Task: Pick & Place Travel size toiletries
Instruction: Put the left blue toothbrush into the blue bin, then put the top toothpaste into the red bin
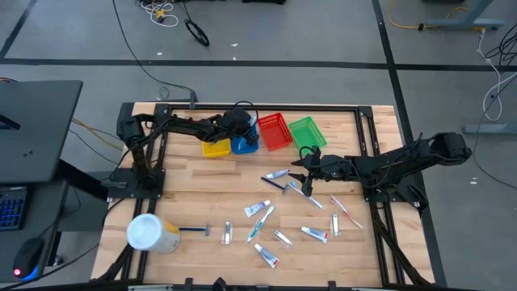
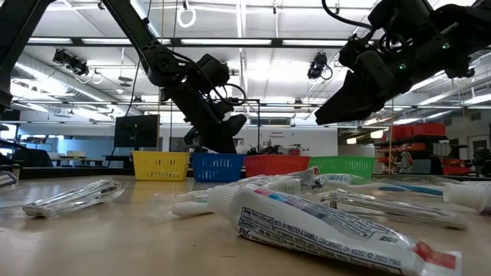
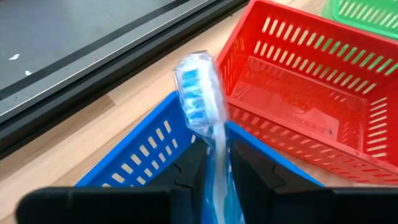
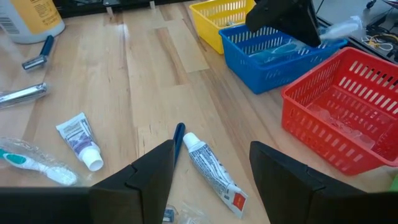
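Note:
My left gripper [image 3: 214,155] hovers over the blue basket [image 3: 134,158], shut on a clear-wrapped toothbrush with blue bristles [image 3: 199,93]; the high view shows it there too [image 1: 245,129]. My right gripper [image 4: 211,163] is open above the table's middle [image 1: 299,167]. Its fingers stand either side of a white tube with a red flat end and a dark blue stick [image 4: 178,138], both lying flat, and touch neither. Several more tubes, wrapped toothbrushes and sachets lie scattered on the wood [image 1: 266,222]. My left gripper pinches the toothbrush between its two fingers on the wrapped stem just below the head [image 3: 217,140]. The bristle head sticks out past the fingertips. The brush is lifted clear, above the blue basket's rim beside the red basket [image 3: 311,81].
Yellow [image 1: 216,149], blue [image 1: 245,146], red [image 1: 274,131] and green [image 1: 307,132] baskets stand in a row at the far side. A big white-and-yellow container [image 1: 151,234] lies near the left corner with a razor [image 1: 196,230] beside it. Black frame rails edge the table.

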